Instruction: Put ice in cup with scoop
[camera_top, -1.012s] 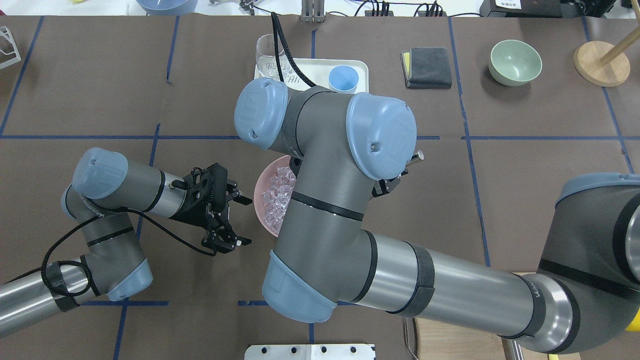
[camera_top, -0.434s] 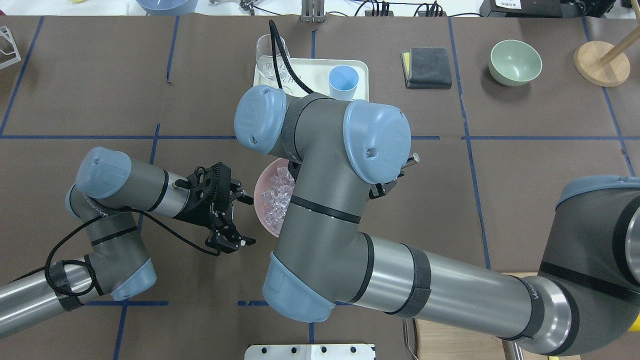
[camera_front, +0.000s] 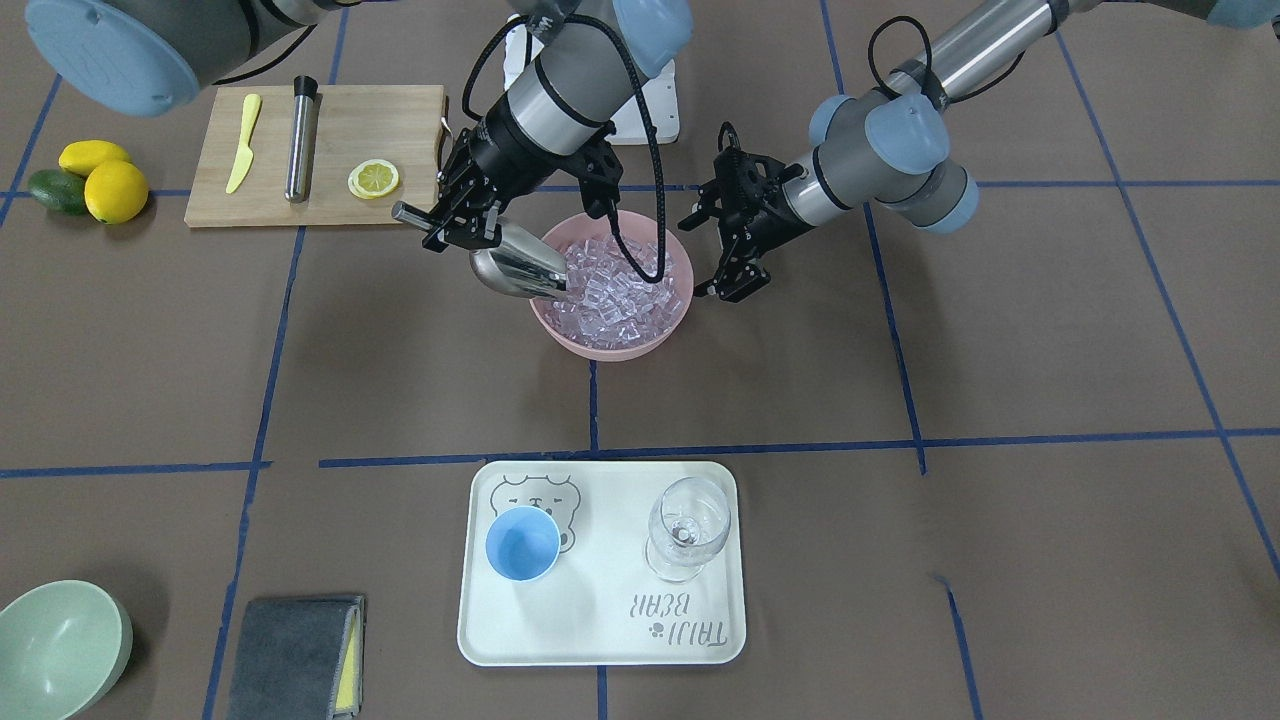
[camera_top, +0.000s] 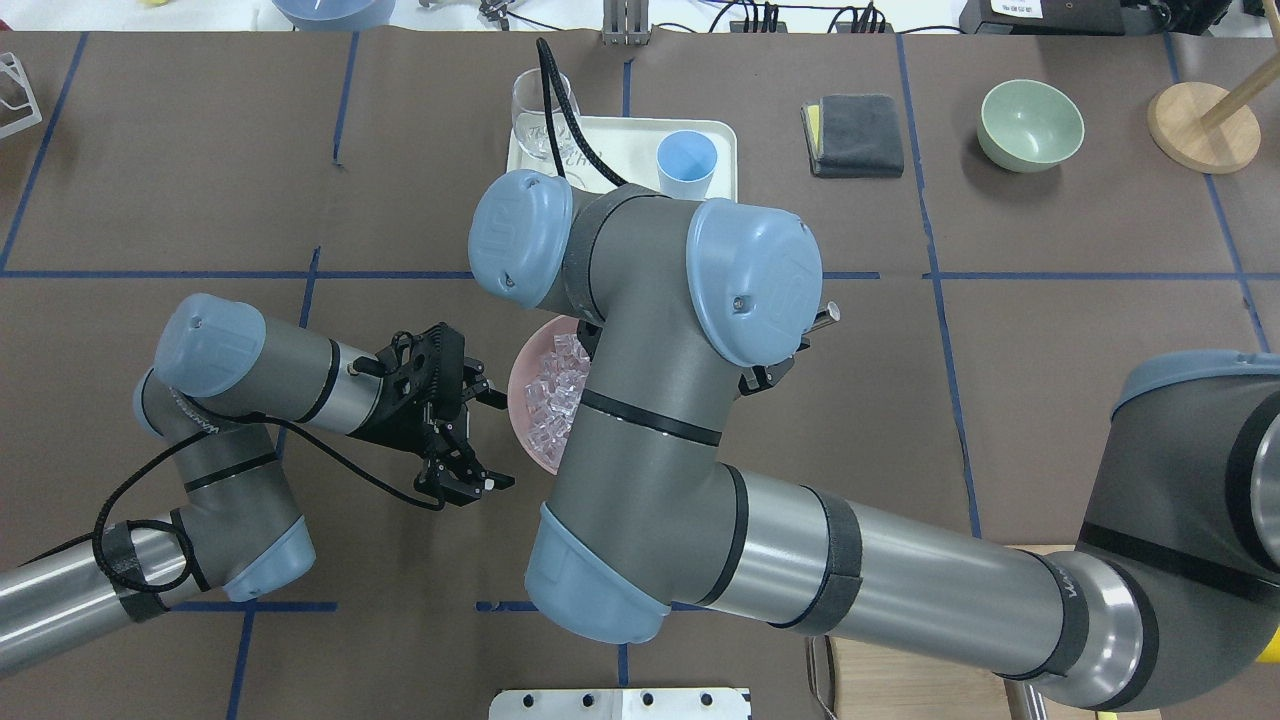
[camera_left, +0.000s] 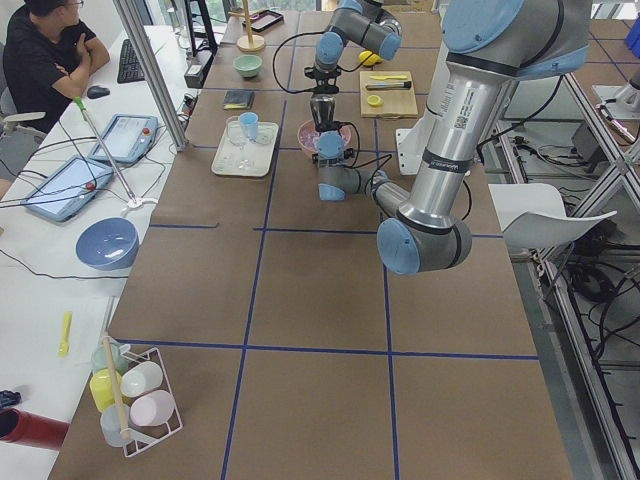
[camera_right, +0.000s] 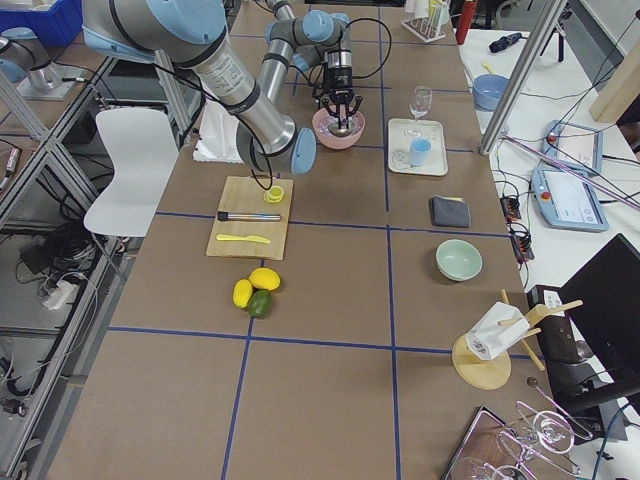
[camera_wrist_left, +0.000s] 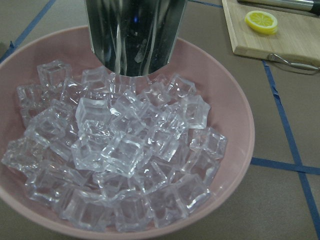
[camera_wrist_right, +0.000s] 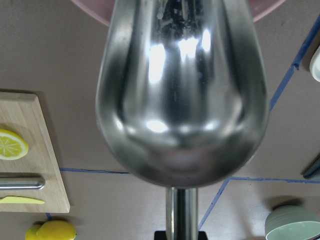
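My right gripper (camera_front: 455, 215) is shut on the thin handle of the shiny steel scoop (camera_front: 515, 270). The scoop's mouth hangs over the rim of a pink bowl (camera_front: 560, 335), above the ice (camera_front: 615, 285), a heap of clear cubes. The scoop fills the right wrist view (camera_wrist_right: 180, 90) and shows at the top of the left wrist view (camera_wrist_left: 135, 35), above the ice (camera_wrist_left: 120, 150). My left gripper (camera_top: 497, 441) is open and empty, close beside the bowl's other side. The light-blue cup (camera_front: 522, 542) stands empty on a white tray (camera_front: 600, 640).
A clear wine glass (camera_front: 688, 525) stands on the tray beside the cup. A wooden board (camera_front: 400, 110) holds a yellow knife, a steel cylinder (camera_front: 298, 140) and a lemon slice. Lemons (camera_front: 115, 190), a green bowl (camera_front: 60, 645) and a grey cloth (camera_front: 290, 655) lie further off.
My left gripper has crept a little closer to the pink bowl. My right arm has shifted slightly.
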